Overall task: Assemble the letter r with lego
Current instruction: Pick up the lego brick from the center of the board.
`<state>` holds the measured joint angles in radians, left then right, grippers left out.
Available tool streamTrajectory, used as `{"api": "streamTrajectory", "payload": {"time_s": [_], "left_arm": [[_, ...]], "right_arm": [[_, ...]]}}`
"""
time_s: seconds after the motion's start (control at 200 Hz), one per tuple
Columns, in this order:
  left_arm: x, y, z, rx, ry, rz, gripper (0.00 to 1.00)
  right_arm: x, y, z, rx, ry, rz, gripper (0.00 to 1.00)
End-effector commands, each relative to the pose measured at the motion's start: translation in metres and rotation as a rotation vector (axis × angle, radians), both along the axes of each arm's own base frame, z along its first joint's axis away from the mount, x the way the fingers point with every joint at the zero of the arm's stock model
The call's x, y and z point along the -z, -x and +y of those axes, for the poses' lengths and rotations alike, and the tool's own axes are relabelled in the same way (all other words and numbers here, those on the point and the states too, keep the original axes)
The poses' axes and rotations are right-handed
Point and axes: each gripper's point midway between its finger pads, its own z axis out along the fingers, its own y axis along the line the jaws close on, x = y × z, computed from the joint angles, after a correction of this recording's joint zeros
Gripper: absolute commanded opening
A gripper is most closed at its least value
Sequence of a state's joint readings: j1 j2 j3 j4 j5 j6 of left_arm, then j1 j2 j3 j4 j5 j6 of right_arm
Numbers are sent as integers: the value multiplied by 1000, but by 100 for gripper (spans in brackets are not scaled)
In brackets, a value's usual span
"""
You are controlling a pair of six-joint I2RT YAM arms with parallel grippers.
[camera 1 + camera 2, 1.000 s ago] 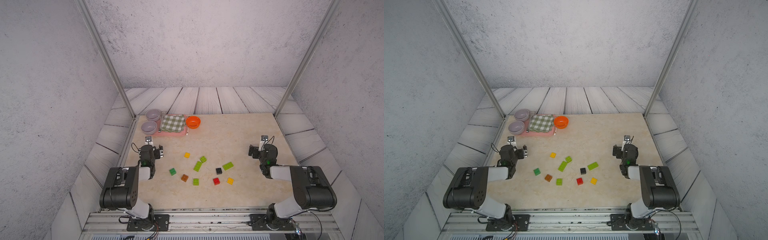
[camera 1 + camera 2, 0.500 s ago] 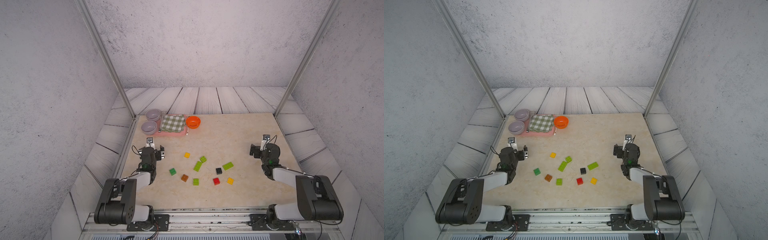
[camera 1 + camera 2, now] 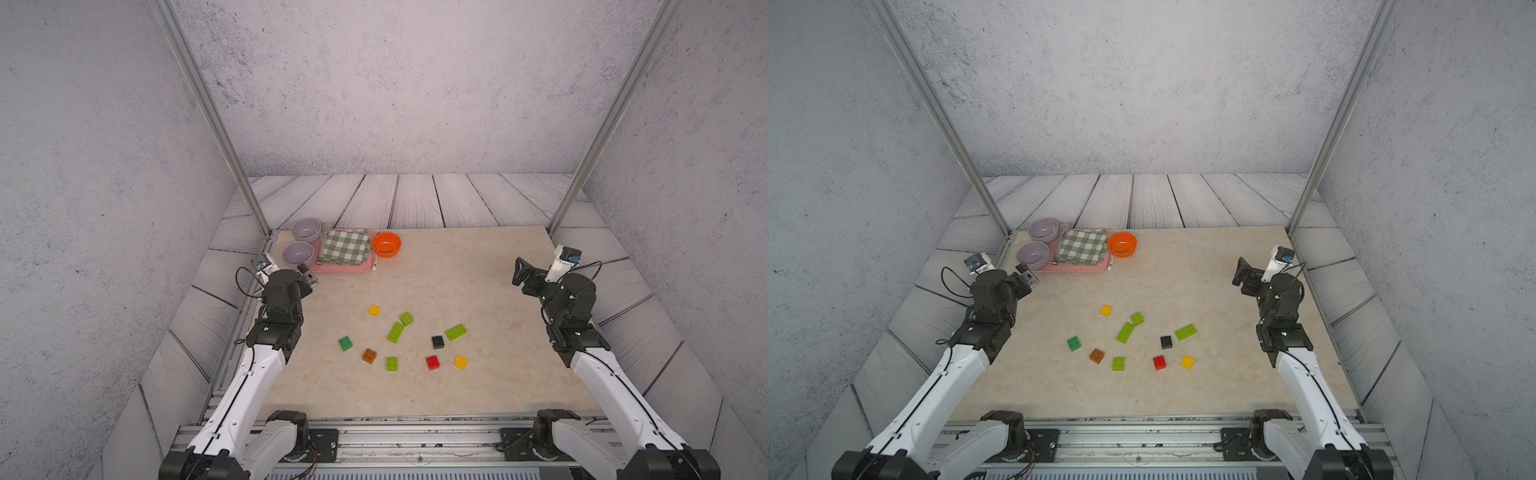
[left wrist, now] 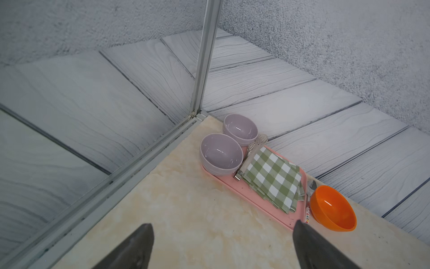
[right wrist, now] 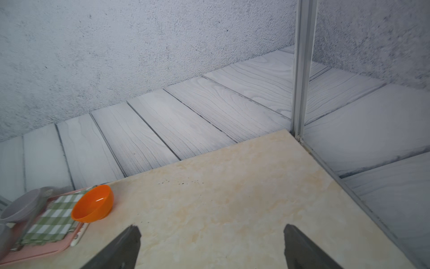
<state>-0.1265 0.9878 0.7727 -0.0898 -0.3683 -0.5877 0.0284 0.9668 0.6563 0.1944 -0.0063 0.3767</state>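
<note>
Spread wide and empty at the left fingers (image 4: 130,249); likewise at the right fingers (image 5: 302,249). Held above the surface (image 3: 478,270) on both sides: left near the bowl (image 3: 386,244), right well apart from the bowl, at the opposite edge. No contact with any lego (image 3: 432,362).

Lego scattered loose, well apart from the bowl toward the robot's base: ten single bricks, none joined. Step in hand, by judgement: first approach, assembly not begun.

Next move, by judgement: lower one set of fingers over a long lime brick (image 3: 395,332), align across its narrow sides, close, lift, set down as the stem of the r. Avoid nudging neighbouring bricks.
</note>
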Motion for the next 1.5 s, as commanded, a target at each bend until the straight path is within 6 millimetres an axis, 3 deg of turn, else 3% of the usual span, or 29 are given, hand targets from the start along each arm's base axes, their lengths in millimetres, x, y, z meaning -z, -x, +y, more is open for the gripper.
{"api": "streamTrajectory", "payload": {"time_s": [0.0,0.07,0.19,0.37,0.445,0.54,0.741,0.896,1.071,1.331,1.496], "left_arm": [[41,20,-15,16,151,188,98],[40,18,-41,128,176,221,98],[36,28,-89,289,96,328,98],[32,56,-168,582,20,346,98],[38,70,-191,685,30,370,98],[49,88,-213,780,37,414,98],[70,108,-235,850,28,505,98],[86,115,-236,860,58,487,98],[106,136,-253,972,240,426,100],[137,150,-262,1000,405,432,100],[142,155,-268,1054,417,430,90]], "right_arm": [[16,3,14,-5,-215,155,99],[31,8,19,41,-271,312,99],[46,18,62,-92,-224,437,99],[62,55,122,-242,-84,548,99],[70,71,146,-323,-61,592,99],[81,92,162,-361,-9,651,99],[106,133,196,-468,66,756,100],[128,159,211,-528,157,844,96],[154,167,209,-489,260,966,87],[182,175,232,-514,340,1056,77],[199,177,244,-512,371,1114,70]]}}
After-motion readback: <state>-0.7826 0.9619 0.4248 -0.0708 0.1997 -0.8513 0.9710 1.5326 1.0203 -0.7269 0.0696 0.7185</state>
